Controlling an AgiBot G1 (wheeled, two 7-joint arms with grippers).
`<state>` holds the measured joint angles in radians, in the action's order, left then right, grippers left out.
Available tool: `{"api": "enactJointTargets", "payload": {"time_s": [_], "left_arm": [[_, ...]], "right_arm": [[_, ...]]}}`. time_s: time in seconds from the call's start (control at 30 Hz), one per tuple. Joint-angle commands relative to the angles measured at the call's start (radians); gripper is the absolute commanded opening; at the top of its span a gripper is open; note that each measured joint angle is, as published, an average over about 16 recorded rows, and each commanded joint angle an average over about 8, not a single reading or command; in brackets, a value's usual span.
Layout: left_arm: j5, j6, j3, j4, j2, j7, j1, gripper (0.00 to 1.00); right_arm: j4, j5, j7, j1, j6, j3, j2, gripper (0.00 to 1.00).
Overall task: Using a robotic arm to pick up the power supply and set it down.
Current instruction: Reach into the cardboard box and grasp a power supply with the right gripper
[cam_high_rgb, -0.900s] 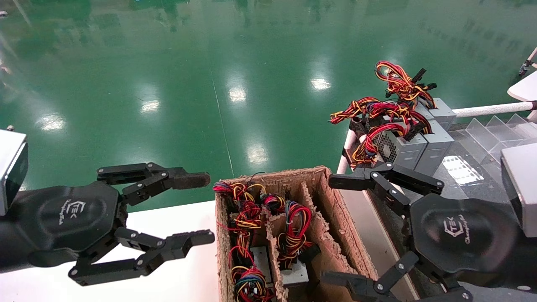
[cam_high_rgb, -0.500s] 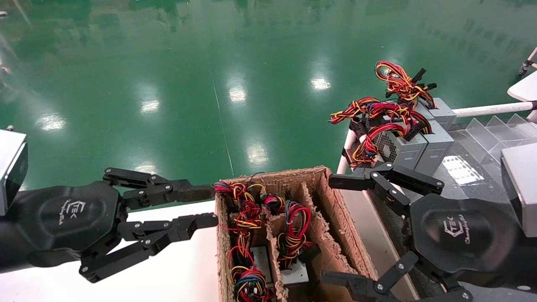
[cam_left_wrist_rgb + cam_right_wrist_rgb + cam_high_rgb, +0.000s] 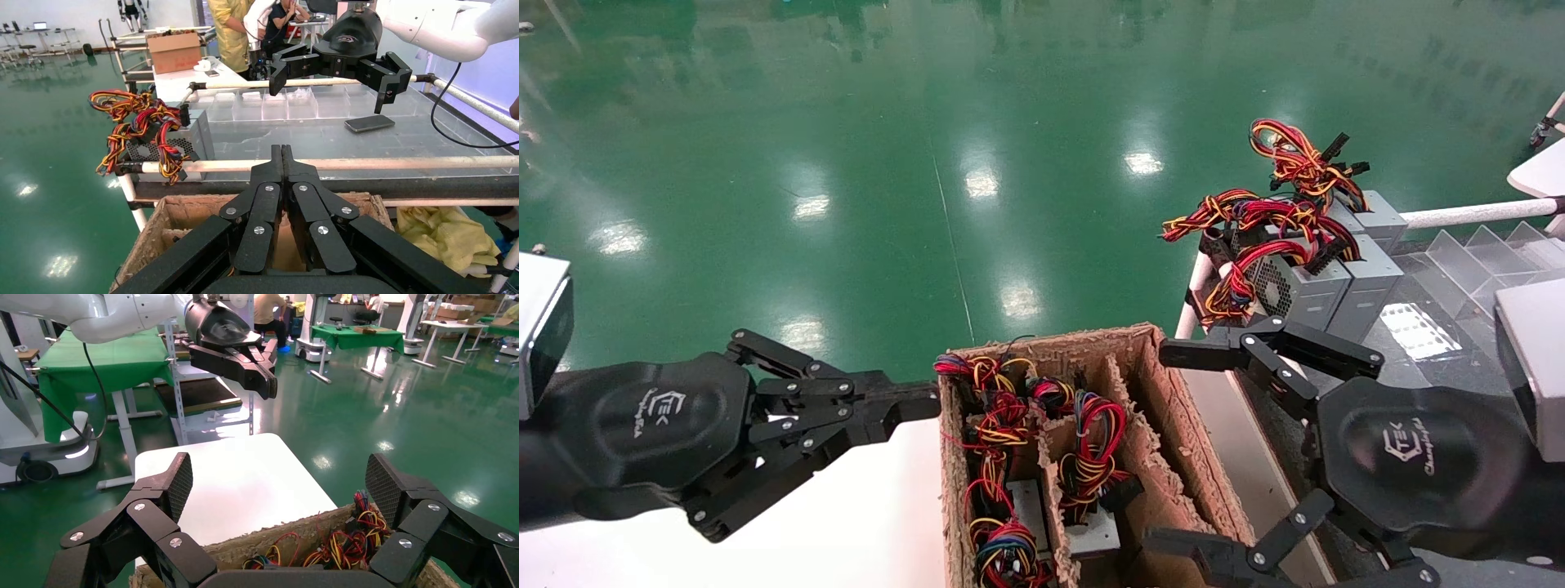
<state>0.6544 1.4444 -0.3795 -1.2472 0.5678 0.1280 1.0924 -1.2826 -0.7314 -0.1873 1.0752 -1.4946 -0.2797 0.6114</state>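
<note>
Several power supplies, grey metal boxes with red, yellow and black wire loops, stand in the slots of a cardboard box (image 3: pixel 1164 425); one grey top (image 3: pixel 1026 500) shows low in the left slot. More power supplies (image 3: pixel 1324 286) sit side by side on the bench at the right, also seen in the left wrist view (image 3: pixel 193 138). My left gripper (image 3: pixel 930 400) hangs shut and empty just left of the box's left wall, fingertips pressed together (image 3: pixel 281 153). Beside the box's right wall my right gripper (image 3: pixel 1169 449) stands wide open, holding nothing (image 3: pixel 280 484).
The box rests between a white table (image 3: pixel 878 523) and a dark bench with a white tube rail (image 3: pixel 1475 214) and clear plastic dividers (image 3: pixel 1483 245). A dark flat slab (image 3: pixel 369 123) lies on the bench. Yellow cloth (image 3: pixel 447 236) lies below it. Green floor lies beyond.
My left gripper's fingers have closed from partly open to fully shut, with nothing between them. The right arm and the power supplies have not moved.
</note>
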Motion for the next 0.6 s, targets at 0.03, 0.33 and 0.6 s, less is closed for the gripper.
{"api": "enactJointTargets", "payload": {"time_s": [0.03, 0.33, 0.6], "left_arm": [[0.000, 0.000, 0.000, 0.000, 0.000, 0.000, 0.000, 0.36], [0.000, 0.000, 0.000, 0.000, 0.000, 0.000, 0.000, 1.00], [0.000, 0.000, 0.000, 0.000, 0.000, 0.000, 0.000, 1.00]], "right_arm": [[0.000, 0.000, 0.000, 0.000, 0.000, 0.000, 0.000, 1.00], [0.000, 0.000, 0.000, 0.000, 0.000, 0.000, 0.000, 1.00], [0.004, -0.021, -0.001, 0.003, 0.018, -0.005, 0.001, 1.00]]}}
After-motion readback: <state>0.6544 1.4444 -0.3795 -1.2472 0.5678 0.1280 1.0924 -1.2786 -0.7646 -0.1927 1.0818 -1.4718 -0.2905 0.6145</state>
